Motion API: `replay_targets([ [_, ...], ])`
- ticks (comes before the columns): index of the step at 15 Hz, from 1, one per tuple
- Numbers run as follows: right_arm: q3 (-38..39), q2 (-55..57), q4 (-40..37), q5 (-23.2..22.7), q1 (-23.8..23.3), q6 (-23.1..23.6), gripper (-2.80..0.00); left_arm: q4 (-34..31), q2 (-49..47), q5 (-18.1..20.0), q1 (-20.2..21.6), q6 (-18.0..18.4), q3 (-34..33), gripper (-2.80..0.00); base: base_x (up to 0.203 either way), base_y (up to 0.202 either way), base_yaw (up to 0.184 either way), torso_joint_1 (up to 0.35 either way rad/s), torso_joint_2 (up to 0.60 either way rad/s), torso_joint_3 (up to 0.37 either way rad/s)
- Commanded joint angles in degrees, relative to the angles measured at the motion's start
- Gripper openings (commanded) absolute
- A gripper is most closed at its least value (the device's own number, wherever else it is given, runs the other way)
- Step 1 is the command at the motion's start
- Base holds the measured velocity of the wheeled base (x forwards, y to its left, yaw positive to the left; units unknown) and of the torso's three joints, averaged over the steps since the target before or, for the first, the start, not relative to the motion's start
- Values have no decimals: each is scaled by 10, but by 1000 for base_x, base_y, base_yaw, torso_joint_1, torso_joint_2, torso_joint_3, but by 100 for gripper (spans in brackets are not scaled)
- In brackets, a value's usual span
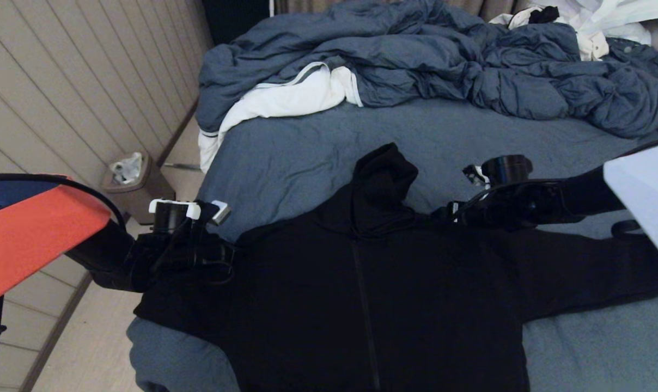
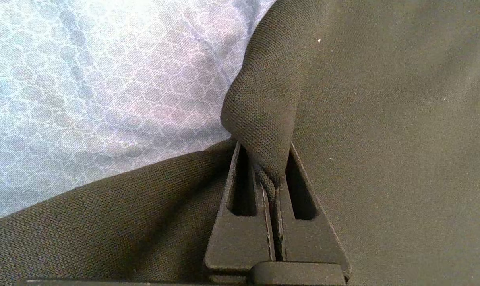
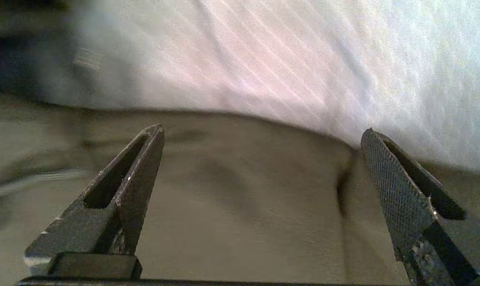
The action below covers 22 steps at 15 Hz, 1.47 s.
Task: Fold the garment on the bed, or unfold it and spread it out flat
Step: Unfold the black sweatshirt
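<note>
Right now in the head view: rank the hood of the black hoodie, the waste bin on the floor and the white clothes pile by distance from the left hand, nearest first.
Measured from the left hand, shut on the black zip-up hoodie:
1. Small brown waste bin on the floor beside the bed, left of the hand.
2. Hood, up and right, mid-bed.
3. White clothes pile, far right corner.

Home bedroom: bed [image 1: 307, 158] with rumpled duvet [image 1: 443, 60]; paneled wall [image 1: 78, 81]; small bin [image 1: 135, 185]

Beige panelled wall [image 1: 62, 81], bin [image 1: 135, 188] on pale floor [image 1: 89, 348].
</note>
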<state>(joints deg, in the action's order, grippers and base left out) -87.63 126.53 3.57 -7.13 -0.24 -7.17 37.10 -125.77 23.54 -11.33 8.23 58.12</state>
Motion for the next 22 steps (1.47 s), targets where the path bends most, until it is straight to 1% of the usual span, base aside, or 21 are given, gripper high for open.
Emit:
replay_targets([
  [1, -15, -22, 1, -28, -19, 1, 0, 1, 4, 2, -2, 0, -2, -280, 0, 0, 0, 0, 0, 0],
  [2, -27, -25, -3, -43, -22, 8, 0, 1, 4, 2, -2, 1, -3, -280, 0, 0, 0, 0, 0, 0],
  [3, -30, -19, -5, -49, -24, 32, 0, 1, 3, 2, -3, 1, -4, -280, 0, 0, 0, 0, 0, 0],
  [7, -28, 11, -3, -53, -23, 175, 0, 0, -5, 1, -4, 1, -2, -280, 0, 0, 0, 0, 0, 0],
  [9, -16, 7, -5, -54, -27, 206, 0, -3, -6, 2, -4, 1, 0, -280, 0, 0, 0, 0, 0, 0],
  [11, -9, 3, -6, -59, -42, 241, 0, -3, -7, 2, -4, 1, -1, -280, 0, 0, 0, 0, 0, 0],
  [14, 13, 0, -6, -93, -58, 298, 0, -4, -7, 2, -5, 1, -2, -280, 0, 0, 0, 0, 0, 0],
  [16, 15, 5, -6, -99, -63, 306, 0, -4, -8, 2, -5, 1, -1, -280, 0, 0, 0, 0, 0, 0],
  [19, 21, 8, -3, -129, -62, 308, 0, -4, -16, 2, -5, 0, 2, -280, 0, 0, 0, 0, 0, 0],
  [22, 15, 36, -1, -131, -58, 308, 0, -4, -19, 2, -5, 0, 3, -280, 0, 0, 0, 0, 0, 0],
])
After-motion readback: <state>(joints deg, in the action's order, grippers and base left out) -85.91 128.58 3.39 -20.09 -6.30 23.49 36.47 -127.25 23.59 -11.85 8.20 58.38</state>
